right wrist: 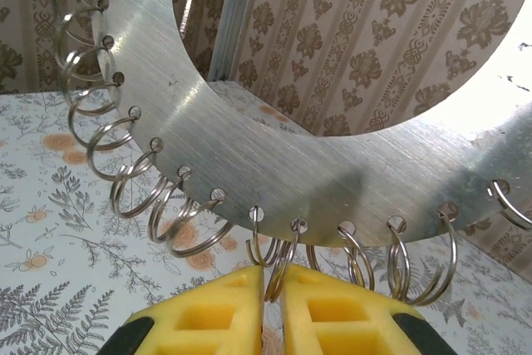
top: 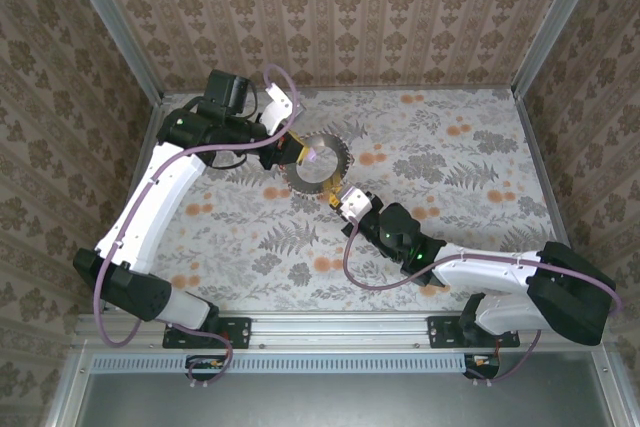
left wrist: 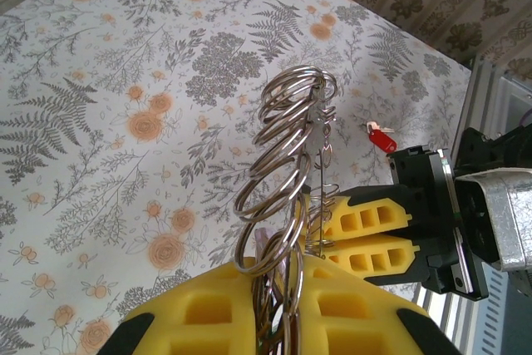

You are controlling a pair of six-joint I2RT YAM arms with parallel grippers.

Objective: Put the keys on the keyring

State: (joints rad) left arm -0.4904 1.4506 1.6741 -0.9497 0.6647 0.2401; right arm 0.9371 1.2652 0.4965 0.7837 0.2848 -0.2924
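Silvery keyring (top: 318, 162) stands on edge above mid-tabletop (left wrist: 100, 81), left pincer (left wrist: 274, 276) clamped on one edge, right pincer (right wrist: 273, 288) slightly open at a rim loop (right wrist: 278, 259). Red key (left wrist: 381, 137) lies apart on open tabletop.

1 keyring (right wrist: 249, 143) with a dozen-plus small split rings (right wrist: 184, 174); 1 red key (left wrist: 381, 138); 2 claws: left claw (left wrist: 276, 305), right claw (right wrist: 273, 298).

You've got open tabletop (top: 480, 157) far-R and near-L, but mid's blocked: keyring (top: 318, 162) held up, pinched by left gripper (top: 303, 152), right gripper (top: 335, 197) slightly open at its rim, red key (left wrist: 381, 138) lying just beyond, walls (top: 60, 97) on 3 sides.
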